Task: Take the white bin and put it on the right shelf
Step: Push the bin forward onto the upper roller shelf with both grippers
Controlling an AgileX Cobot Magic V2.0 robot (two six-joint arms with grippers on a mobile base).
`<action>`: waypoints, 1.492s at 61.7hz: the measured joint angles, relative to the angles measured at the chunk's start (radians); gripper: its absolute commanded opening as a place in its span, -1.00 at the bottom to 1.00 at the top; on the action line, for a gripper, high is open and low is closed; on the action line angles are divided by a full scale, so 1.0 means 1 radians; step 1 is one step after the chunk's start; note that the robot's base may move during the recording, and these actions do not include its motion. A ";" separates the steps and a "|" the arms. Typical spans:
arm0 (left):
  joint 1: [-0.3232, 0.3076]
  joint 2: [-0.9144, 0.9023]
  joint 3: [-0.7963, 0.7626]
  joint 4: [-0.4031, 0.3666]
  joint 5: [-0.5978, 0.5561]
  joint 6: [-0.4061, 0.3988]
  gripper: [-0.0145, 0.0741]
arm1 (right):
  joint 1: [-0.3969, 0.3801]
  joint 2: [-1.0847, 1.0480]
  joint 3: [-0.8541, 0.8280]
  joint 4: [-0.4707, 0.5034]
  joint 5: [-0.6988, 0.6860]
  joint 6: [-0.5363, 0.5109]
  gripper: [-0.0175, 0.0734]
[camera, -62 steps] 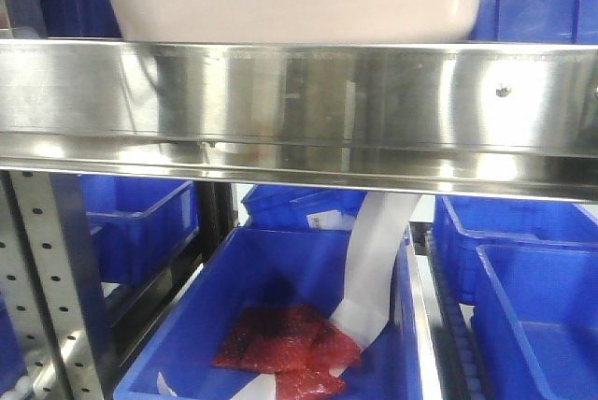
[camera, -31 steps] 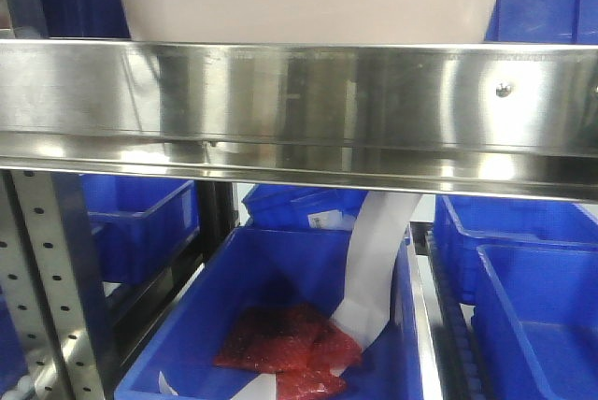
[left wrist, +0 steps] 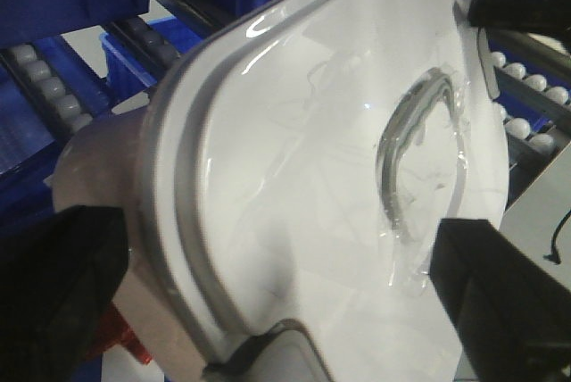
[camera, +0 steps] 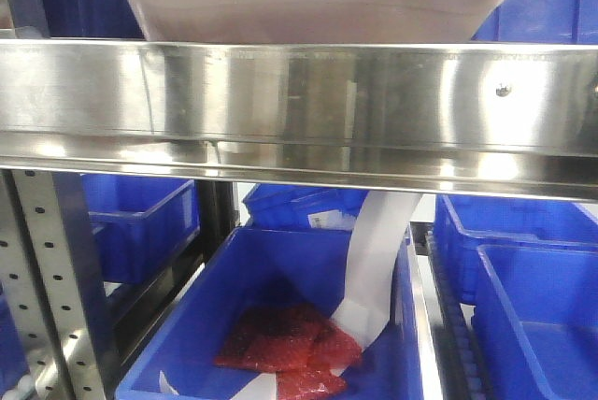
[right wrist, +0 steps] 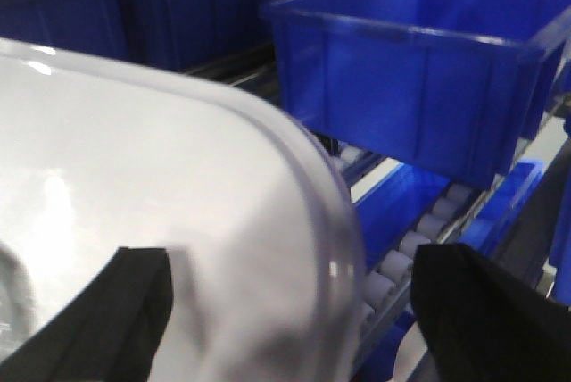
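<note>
White bin [camera: 318,7] sits at the top of the front view, behind and above the right shelf [camera: 299,101], whose broad shiny front rail crosses the whole frame and carries one small screw [camera: 504,91] toward the right. Bin's overhanging lid rim shows along the top edge and the off-white wall tapers down to the rail. The base is hidden behind the rail, so I cannot tell whether it rests on the shelf level or hangs just over it. Dark blue crates flank it on both sides. Below the rail there is a perforated upright [camera: 56,278] at left and an open blue crate [camera: 201,316] holding red bags [camera: 280,339], with a white strip [camera: 374,269] hanging down into it. More blue crates stand to the right. Left wrist view: left gripper [left wrist: 281,306] has its jaws wide, and the dark fingers [left wrist: 53,293] sit at the two lower corners of the frame. The glossy lid [left wrist: 303,186] fills the space between them, with a curved ridge [left wrist: 419,159] on it (looks like a moulded handle line). Pinkish bin wall peeks out under the lid at left. Whether the fingers actually press on the bin cannot be told. Conveyor rollers [left wrist: 45,78] are beyond, upper left. Right wrist view: right gripper [right wrist: 290,319] is likewise spread wide, and its fingers [right wrist: 482,319] stand either side of a rounded lid corner. Contact is again unclear. Past the lid are another roller track [right wrist: 419,230] and a tall blue crate [right wrist: 419,87] standing on it.
</note>
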 measured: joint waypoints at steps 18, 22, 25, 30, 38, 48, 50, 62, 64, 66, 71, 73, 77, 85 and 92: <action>0.000 -0.001 0.000 0.078 0.024 -0.010 -0.06 | 0.000 -0.061 0.000 -0.003 0.012 -0.001 0.78; 0.000 -0.001 0.000 0.082 0.024 -0.015 -0.10 | 0.000 -0.071 0.000 -0.003 0.012 -0.001 0.78; 0.000 -0.002 0.000 0.082 0.024 -0.016 -0.13 | 0.000 -0.080 0.000 -0.003 0.012 -0.001 0.78; 0.000 -0.008 0.000 0.084 0.024 -0.019 -0.20 | 0.000 -0.096 0.000 -0.005 0.022 -0.004 0.77; 0.000 -0.039 0.000 0.086 0.026 -0.021 -0.55 | 0.000 -0.137 0.000 -0.005 0.036 -0.004 0.50; 0.000 -0.096 0.000 0.084 0.030 -0.047 -0.93 | 0.000 -0.208 0.000 -0.005 0.075 -0.004 -0.31; 0.000 -0.109 0.000 0.084 0.030 -0.057 -0.94 | 0.000 -0.223 0.000 -0.005 0.087 -0.002 -0.49; 0.000 -0.190 -0.002 0.163 0.030 -0.152 -0.94 | 0.000 -0.317 0.025 -0.037 0.148 0.080 -0.47; 0.000 -0.205 -0.002 0.216 0.030 -0.187 -0.94 | 0.000 -0.337 0.043 -0.059 0.150 0.099 -0.47; 0.000 -0.221 -0.002 0.278 0.030 -0.222 -0.94 | 0.000 -0.358 0.067 -0.087 0.150 0.119 -0.47; 0.000 -0.264 0.014 0.444 0.030 -0.309 -0.94 | 0.000 -0.418 0.152 -0.184 0.137 0.180 -0.47; 0.000 -0.283 0.029 0.501 0.030 -0.337 -0.94 | 0.000 -0.443 0.192 -0.225 0.123 0.206 -0.47; 0.000 -0.331 0.082 0.593 0.028 -0.386 -0.94 | 0.000 -0.502 0.281 -0.307 0.078 0.270 -0.47; 0.000 -0.428 0.246 0.656 -0.066 -0.413 -0.94 | 0.000 -0.614 0.467 -0.444 -0.024 0.373 -0.47; 0.000 -0.533 0.455 0.654 -0.206 -0.412 -0.94 | 0.000 -0.723 0.609 -0.498 -0.112 0.415 -0.47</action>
